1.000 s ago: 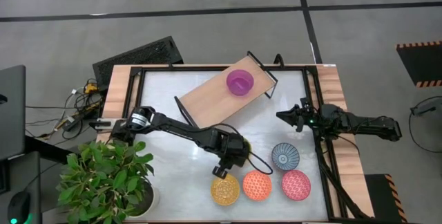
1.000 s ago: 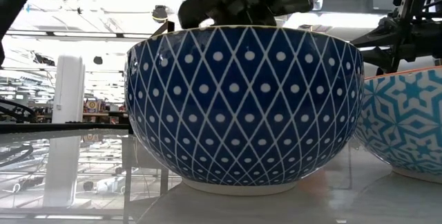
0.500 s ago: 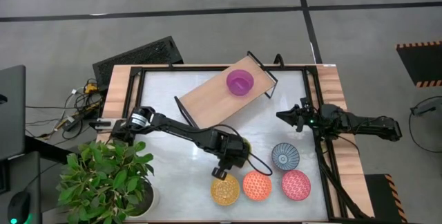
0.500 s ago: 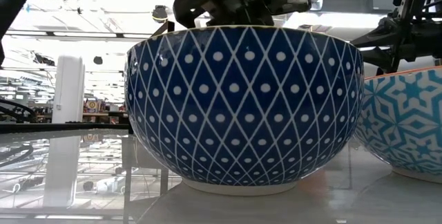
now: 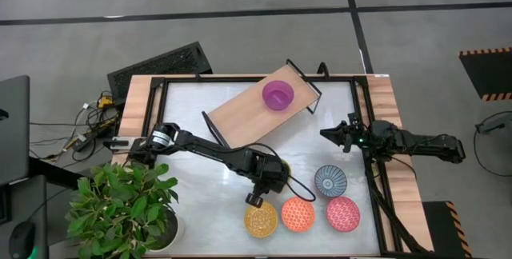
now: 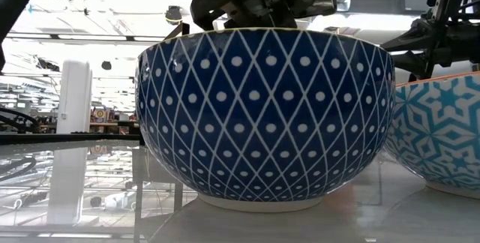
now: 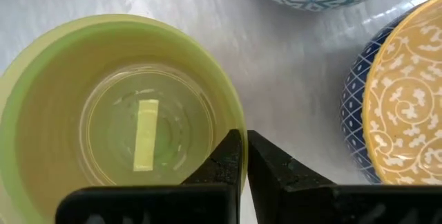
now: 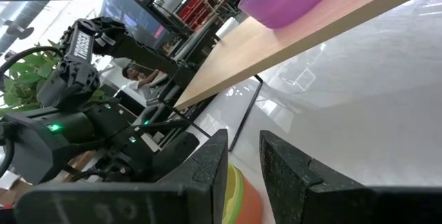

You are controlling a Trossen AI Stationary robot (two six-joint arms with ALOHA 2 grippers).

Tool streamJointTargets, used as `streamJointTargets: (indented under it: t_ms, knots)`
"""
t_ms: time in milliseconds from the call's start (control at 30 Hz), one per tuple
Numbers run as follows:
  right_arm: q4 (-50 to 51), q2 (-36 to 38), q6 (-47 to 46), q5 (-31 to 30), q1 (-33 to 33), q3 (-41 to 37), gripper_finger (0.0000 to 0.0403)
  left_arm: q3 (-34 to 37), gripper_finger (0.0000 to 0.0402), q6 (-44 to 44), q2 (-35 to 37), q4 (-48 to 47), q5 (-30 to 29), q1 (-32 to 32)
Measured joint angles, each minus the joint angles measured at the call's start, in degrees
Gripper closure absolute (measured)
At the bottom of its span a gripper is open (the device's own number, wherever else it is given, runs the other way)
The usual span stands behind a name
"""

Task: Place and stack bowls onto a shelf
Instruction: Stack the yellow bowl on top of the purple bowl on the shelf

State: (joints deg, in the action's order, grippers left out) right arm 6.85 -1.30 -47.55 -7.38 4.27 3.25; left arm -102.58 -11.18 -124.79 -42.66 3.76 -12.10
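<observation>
A plain yellow-green bowl (image 7: 117,120) stands upright on the white table, with my left gripper (image 7: 243,144) shut on its rim. In the high view this gripper (image 5: 258,198) hides most of that bowl. Beside it are a bowl that is yellow inside and blue-white outside (image 5: 261,221), an orange bowl (image 5: 298,215), a pink bowl (image 5: 342,213) and a blue-white bowl (image 5: 329,181). A purple bowl (image 5: 278,95) rests on the light-wood shelf (image 5: 248,111). My right gripper (image 5: 326,135) waits at the table's right edge, open with nothing between its fingers. My left gripper pinches the yellow-green bowl's rim (image 7: 233,117), on the side facing the yellow patterned bowl. One finger (image 7: 224,158) is inside the bowl and the other finger (image 7: 273,165) is outside. The fingers come steeply from above. The bowl stands upright with its base on the table.
A potted plant (image 5: 120,207) stands at the near left corner. A black frame (image 5: 160,91) runs around the tabletop. In the low view the blue-white outside of a bowl (image 6: 262,115) fills the front and a teal-white bowl (image 6: 442,134) stands to its right.
In the low view the dark parts of my left gripper above the blue-white bowl have shifted a little. Its fingertips are hidden there. The arm and the bowls have stayed in place.
</observation>
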Motion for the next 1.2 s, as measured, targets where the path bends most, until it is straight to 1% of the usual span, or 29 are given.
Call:
streamJointTargets:
  t_ms: [100,167,300,433,500,600,633,667,700,733,800,833,933,967,1067,1133,1167,1200]
  knots:
    - [0.0,0.0,0.0,0.0,0.0,0.0,0.029,-1.6,0.0401,0.3,0.0,-2.0,-0.2,0.0]
    - [0.0,0.0,0.0,0.0,0.0,0.0,0.029,-2.7,0.0401,-0.1,0.0,-3.0,-1.3,0.0]
    - [0.0,0.0,0.0,0.0,0.0,0.0,0.029,-5.9,0.0401,-1.9,0.0,-7.0,-4.3,0.0]
    - [0.0,0.0,0.0,0.0,0.0,0.0,0.029,-9.0,0.0401,-2.7,0.0,-9.5,-8.7,0.1]
    - [0.0,0.0,0.0,0.0,0.0,0.0,0.029,-9.9,0.0401,-2.7,0.0,-9.5,-8.4,0.5]
    - [0.0,0.0,0.1,0.0,0.0,0.0,0.029,-9.9,0.0401,-4.4,0.1,-10.0,-5.6,1.0]
    - [0.0,0.0,0.1,0.0,0.0,0.0,0.029,-10.0,0.0401,-5.2,0.1,-11.6,-6.1,1.2]
    - [0.0,0.0,0.1,0.0,0.0,0.0,0.029,-10.4,0.0401,-5.4,-0.1,-13.5,-7.9,1.5]
    - [0.0,0.0,0.1,0.0,0.0,0.0,0.029,-11.1,0.0401,-4.2,-0.1,-14.3,-9.4,1.7]
    - [0.0,0.0,0.2,0.0,0.0,0.0,0.029,-12.0,0.0401,-2.6,-0.1,-13.4,-8.4,2.3]
    - [0.0,0.0,0.3,0.0,0.0,0.0,0.029,-13.2,0.0401,-1.6,0.1,-10.6,-3.0,3.1]
    - [0.0,0.0,0.8,0.0,0.0,0.0,0.029,-13.2,0.0401,-2.0,0.3,-10.5,-2.2,3.2]
    - [0.0,0.0,1.1,0.0,0.0,0.0,0.029,-12.9,0.0401,-3.9,0.0,-11.8,-4.3,3.0]
    - [0.0,0.0,1.1,0.0,0.0,0.0,0.029,-12.9,0.0401,-3.9,-0.2,-11.2,-4.1,2.9]
    - [0.0,0.0,1.1,0.0,0.0,0.0,0.029,-13.0,0.0401,-3.9,0.0,-10.8,-1.3,3.1]
    - [0.0,0.0,1.3,0.0,0.0,0.0,0.029,-13.0,0.0401,-4.6,0.2,-12.1,-3.3,3.4]
    - [0.0,0.0,1.3,0.0,0.0,0.0,0.029,-13.0,0.0401,-3.9,0.1,-11.4,-3.3,3.6]
    - [0.0,0.0,1.3,0.0,0.0,0.0,0.029,-13.0,0.0401,-3.2,0.0,-10.3,-1.4,3.8]
